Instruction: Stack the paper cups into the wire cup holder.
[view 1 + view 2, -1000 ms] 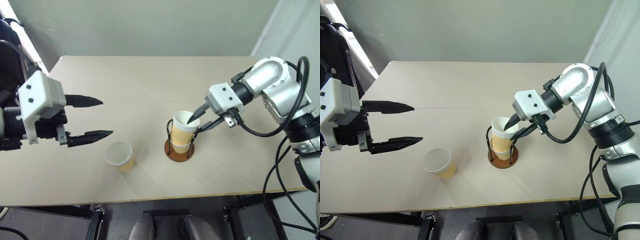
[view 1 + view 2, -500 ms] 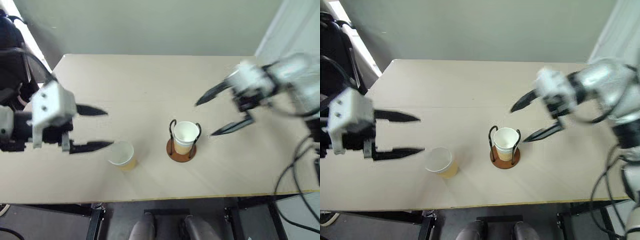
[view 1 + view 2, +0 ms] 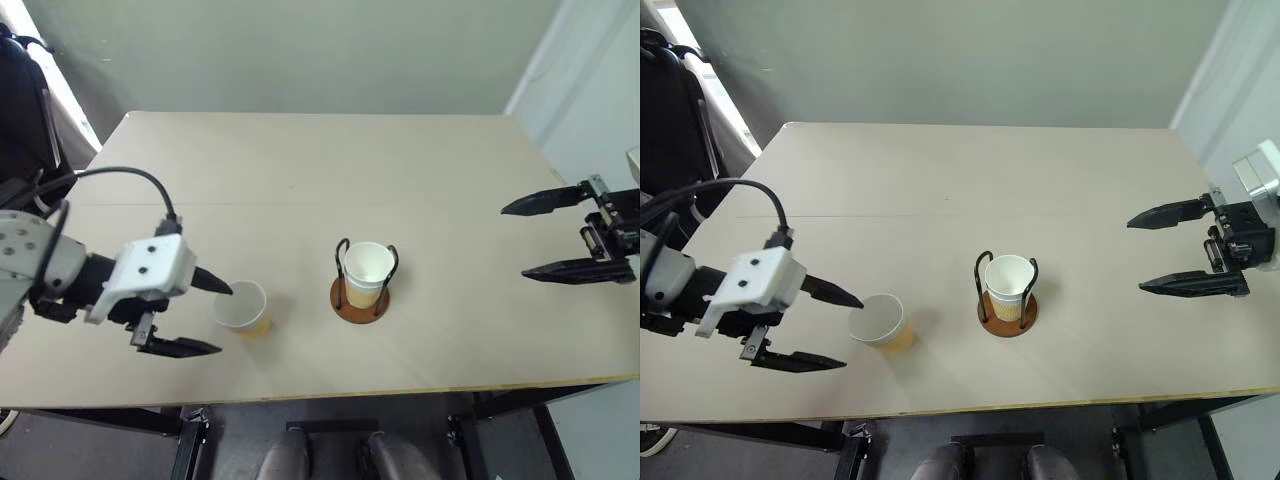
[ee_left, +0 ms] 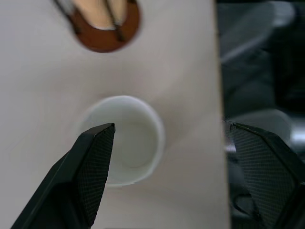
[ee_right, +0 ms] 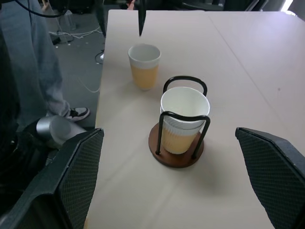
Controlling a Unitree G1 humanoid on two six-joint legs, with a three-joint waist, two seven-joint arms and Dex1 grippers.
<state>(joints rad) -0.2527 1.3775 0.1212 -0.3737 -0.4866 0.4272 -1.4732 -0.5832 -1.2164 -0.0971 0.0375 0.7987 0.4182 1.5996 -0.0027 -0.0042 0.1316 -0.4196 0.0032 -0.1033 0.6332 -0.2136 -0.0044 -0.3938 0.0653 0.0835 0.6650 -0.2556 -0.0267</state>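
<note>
The wire cup holder (image 3: 360, 300) stood at the centre of the table (image 3: 300, 160), with paper cups (image 3: 367, 272) nested inside it, apparently two. A loose cup (image 3: 241, 308) sat upright to its left. At lower left the left gripper (image 3: 210, 318) hung beside that cup, fingers spread, one tip over the rim. At the right edge the right gripper (image 3: 530, 238) hovered spread wide, holding nothing.
</note>
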